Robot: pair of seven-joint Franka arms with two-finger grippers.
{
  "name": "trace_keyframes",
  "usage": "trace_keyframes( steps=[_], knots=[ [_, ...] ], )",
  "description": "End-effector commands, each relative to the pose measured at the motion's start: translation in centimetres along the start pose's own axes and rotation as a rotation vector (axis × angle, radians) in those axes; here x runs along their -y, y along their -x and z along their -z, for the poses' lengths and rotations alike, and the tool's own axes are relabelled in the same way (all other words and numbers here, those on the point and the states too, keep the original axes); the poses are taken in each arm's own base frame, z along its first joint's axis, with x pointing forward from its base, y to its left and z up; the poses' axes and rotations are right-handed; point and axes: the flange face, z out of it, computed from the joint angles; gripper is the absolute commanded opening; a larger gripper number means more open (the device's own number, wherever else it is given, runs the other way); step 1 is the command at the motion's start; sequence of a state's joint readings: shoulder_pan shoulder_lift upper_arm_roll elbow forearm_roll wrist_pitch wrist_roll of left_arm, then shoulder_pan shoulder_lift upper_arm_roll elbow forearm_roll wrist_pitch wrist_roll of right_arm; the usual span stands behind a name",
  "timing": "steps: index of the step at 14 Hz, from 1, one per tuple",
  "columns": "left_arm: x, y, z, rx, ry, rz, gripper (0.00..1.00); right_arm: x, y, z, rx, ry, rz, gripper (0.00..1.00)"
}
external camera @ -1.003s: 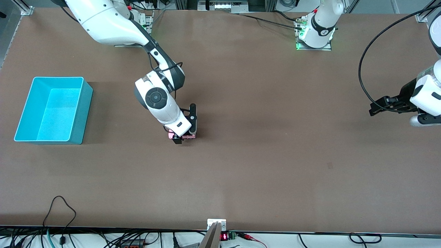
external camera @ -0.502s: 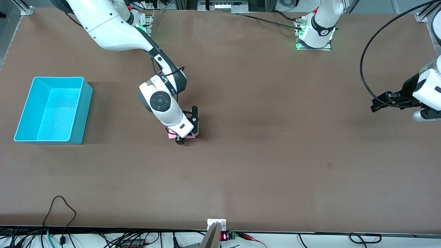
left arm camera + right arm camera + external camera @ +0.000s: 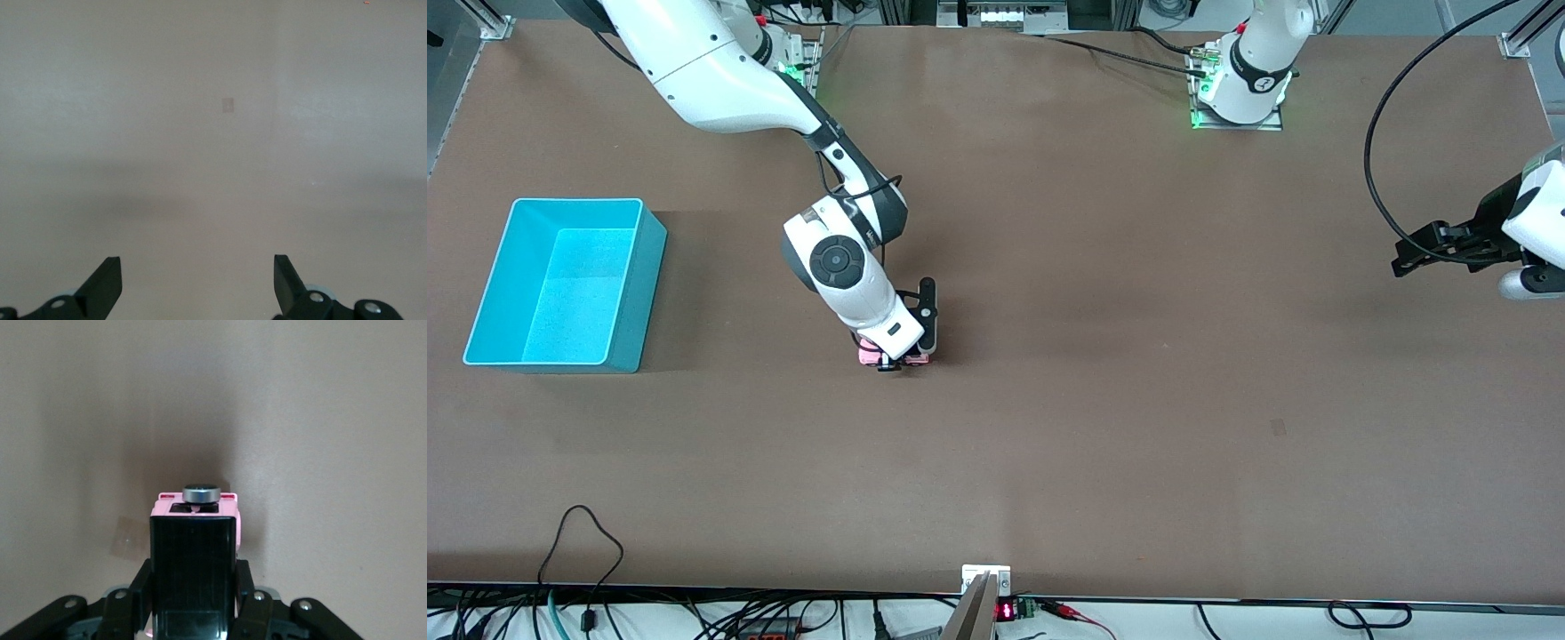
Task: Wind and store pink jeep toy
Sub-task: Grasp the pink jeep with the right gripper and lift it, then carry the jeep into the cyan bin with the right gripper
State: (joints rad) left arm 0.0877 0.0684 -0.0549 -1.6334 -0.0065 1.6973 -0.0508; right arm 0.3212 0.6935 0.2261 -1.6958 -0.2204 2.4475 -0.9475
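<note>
- Cyan bin [image 3: 565, 283], left-middle of the front view: open-topped, nothing seen in it, well apart from the toy. This is the storage target, not yet in play.
- Right gripper [image 3: 894, 360], centre-left of the front view, is down at table level on the pink jeep toy [image 3: 895, 357]. The jaws are clenched on the toy's sides; in the right wrist view the black roof section [image 3: 193, 577] sits squarely between the fingers [image 3: 255, 607], with the pink body [image 3: 195, 507] and a grey round part [image 3: 201, 494] showing past it.
- The toy rests on the brown table [image 3: 1103, 373], lower in the frame than the wrist housing that partly covers it. I cannot tell whether its wheels are still in contact with the table.
- Step in hand, as I judge it: the grasp is just made and winding comes next. To do it well, keep the wheels pressed on the table and draw the toy straight back along its own axis. Avoid twisting, since the hold is on a narrow body. Lift only once wound, then carry it over the bin.
- Risk: a skewed pull could let the toy pivot between the pads.
- Left gripper [image 3: 1409, 253], right edge of the front view, waits over bare table. Its fingers [image 3: 107, 283] are spread wide in the left wrist view and hold nothing.
</note>
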Motion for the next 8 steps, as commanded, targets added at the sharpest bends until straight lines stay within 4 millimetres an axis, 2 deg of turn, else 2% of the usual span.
trace_keyframes(
  steps=[1,4,5,8],
  knots=[
    [-0.5,0.7,1.2,0.001,0.007,-0.026,1.00,-1.1,2.7,4.8,0.056,0.025,-0.082,0.00],
    [-0.4,0.8,1.4,-0.002,0.012,-0.026,1.00,-0.2,6.6,11.2,0.121,0.050,-0.312,0.00],
    [-0.3,0.8,1.4,-0.002,0.012,-0.026,1.00,0.4,9.1,12.7,0.144,0.055,-0.413,0.00],
    [0.1,0.8,1.4,0.002,0.011,-0.024,1.00,1.4,18.3,16.5,0.178,0.093,-0.632,0.00]
  ],
)
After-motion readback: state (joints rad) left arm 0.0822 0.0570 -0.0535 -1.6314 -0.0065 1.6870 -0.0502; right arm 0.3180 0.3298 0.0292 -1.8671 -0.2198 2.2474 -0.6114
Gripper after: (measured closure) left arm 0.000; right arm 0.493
